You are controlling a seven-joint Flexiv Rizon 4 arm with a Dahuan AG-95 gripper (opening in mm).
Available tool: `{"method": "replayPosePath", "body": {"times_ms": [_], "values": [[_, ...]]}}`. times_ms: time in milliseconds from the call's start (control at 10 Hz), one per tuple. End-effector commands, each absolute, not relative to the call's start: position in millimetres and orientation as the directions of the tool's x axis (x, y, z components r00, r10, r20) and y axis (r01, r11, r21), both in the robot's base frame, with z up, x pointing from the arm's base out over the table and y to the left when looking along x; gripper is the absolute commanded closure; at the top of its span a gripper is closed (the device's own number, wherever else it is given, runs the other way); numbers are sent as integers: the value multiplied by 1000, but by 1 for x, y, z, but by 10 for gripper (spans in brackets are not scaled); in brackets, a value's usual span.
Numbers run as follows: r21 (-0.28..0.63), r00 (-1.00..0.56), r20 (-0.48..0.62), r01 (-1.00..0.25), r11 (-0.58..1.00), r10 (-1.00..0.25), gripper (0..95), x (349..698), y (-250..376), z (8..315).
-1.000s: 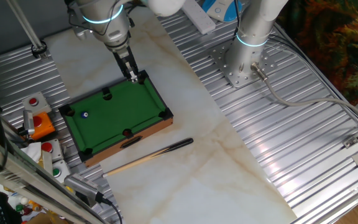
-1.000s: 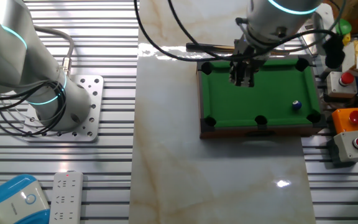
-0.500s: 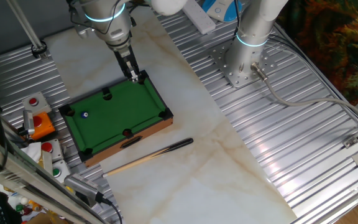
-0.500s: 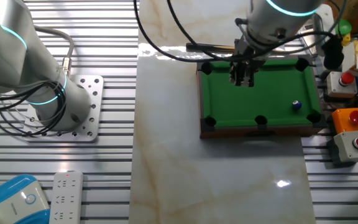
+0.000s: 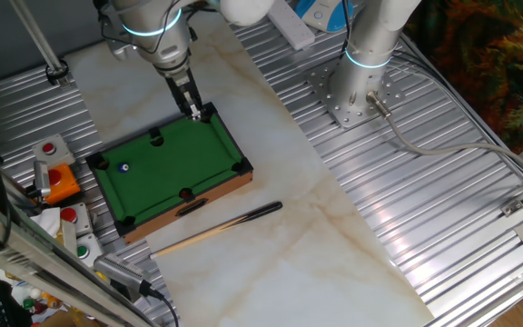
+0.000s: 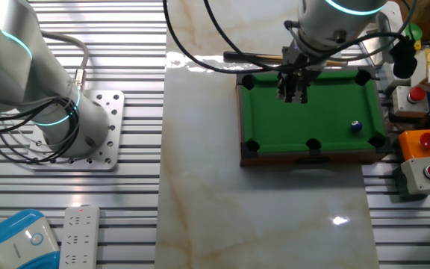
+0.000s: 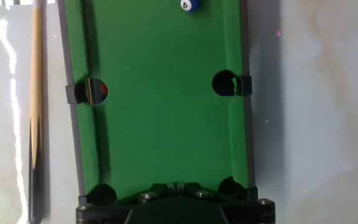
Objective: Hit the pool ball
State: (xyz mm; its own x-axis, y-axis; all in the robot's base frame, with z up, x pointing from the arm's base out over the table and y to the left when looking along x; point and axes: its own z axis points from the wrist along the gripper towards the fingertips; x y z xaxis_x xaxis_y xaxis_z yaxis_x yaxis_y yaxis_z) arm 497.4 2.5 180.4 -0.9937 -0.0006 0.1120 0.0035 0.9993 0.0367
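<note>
Hand view: at the bottom edge the gripper's (image 7: 174, 186) dark housing fills the centre, its fingertips barely visible, so whether it is spread or closed I cannot tell; nothing can be seen between the fingers; just beyond it the green felt of the miniature pool table (image 7: 160, 124) runs up the frame, with two corner pockets at the bottom, a side pocket at middle left showing a glint of red inside, and another at middle right; at the very top, right of centre, the pool ball (image 7: 189, 5) sits on the felt, dark blue with a white spot, cut off by the frame edge; down the far left lies the wooden cue stick (image 7: 36, 93) on the marble, apart from the table's rail.

One fixed view puts the gripper (image 5: 193, 111) over the table's upper right end and the pool ball (image 5: 123, 167) near the opposite end, at middle left of the frame; the cue stick (image 5: 216, 229) lies below the table, untouched.

By my reading the task is barely begun; the cue is not picked up, the ball not struck; grasping the cue, aiming and hitting all remain.

In the other fixed view the gripper (image 6: 293, 96) hangs above the felt, its jaws too small to read; the pool ball (image 6: 356, 126) rests at the right.
</note>
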Motion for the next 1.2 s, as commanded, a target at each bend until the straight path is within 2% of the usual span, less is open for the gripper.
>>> {"method": "replayPosePath", "body": {"times_ms": [100,800,900,1200], "values": [[43,-992,124,-7,999,-12,950,499,2,180],[42,-993,115,-17,999,-21,950,499,2,180],[49,-993,108,-38,998,-43,950,499,2,180],[62,-971,82,-219,974,-224,950,499,2,180]]}}
